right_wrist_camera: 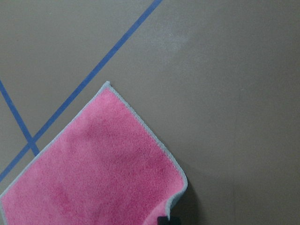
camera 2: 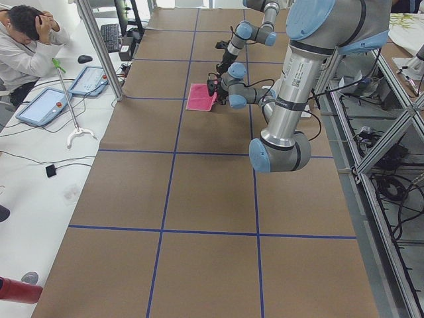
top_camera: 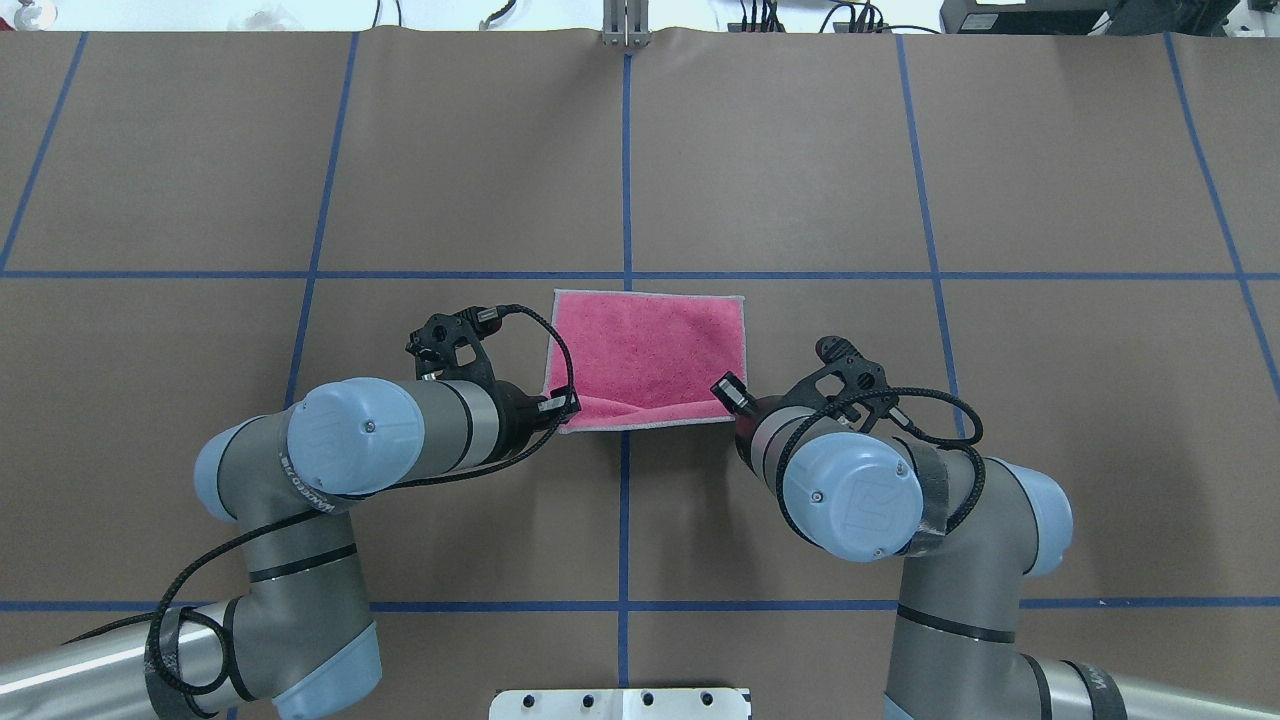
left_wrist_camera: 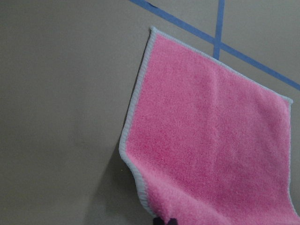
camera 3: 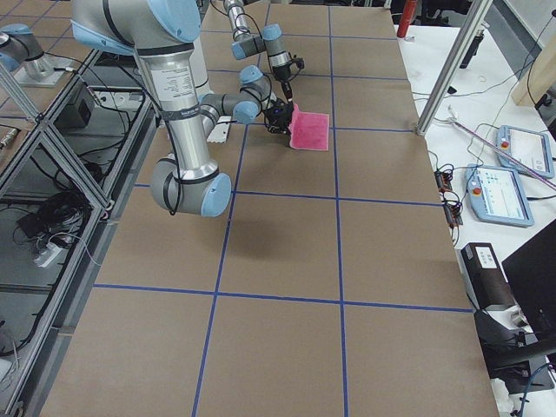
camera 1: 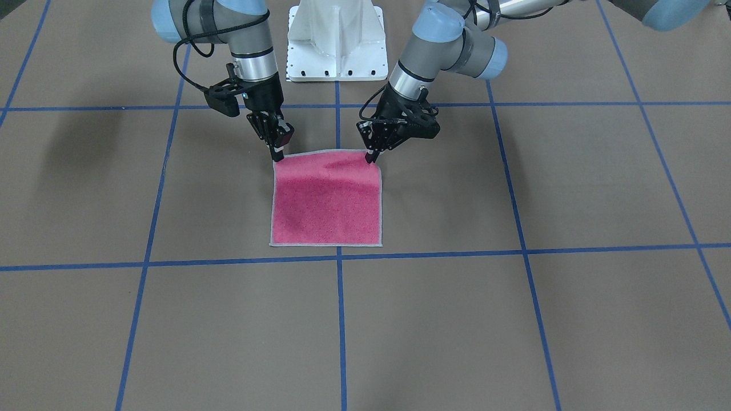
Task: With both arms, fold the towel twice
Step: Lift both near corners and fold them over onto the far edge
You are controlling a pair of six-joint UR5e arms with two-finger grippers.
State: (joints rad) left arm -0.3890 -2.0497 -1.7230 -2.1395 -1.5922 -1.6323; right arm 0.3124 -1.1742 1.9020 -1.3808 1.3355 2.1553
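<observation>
The towel [camera 1: 325,200] lies pink face up on the brown table, just on the robot's side of a blue tape line. Its edge nearest the robot is raised a little, with a crease across it [top_camera: 640,405]. My left gripper [camera 1: 372,158] is shut on the towel's near left corner [top_camera: 566,408]. My right gripper [camera 1: 278,155] is shut on the near right corner [top_camera: 728,396]. In the left wrist view the towel [left_wrist_camera: 211,154] hangs from the fingertips at the bottom edge, and likewise in the right wrist view [right_wrist_camera: 93,173]. The grey face is hidden.
The white bolted pedestal [camera 1: 337,40] stands behind the towel on the robot's side. Blue tape lines [top_camera: 627,200] grid the brown table. A seated operator [camera 2: 26,40] and control pendants [camera 2: 43,106] are at a side bench beyond the far edge.
</observation>
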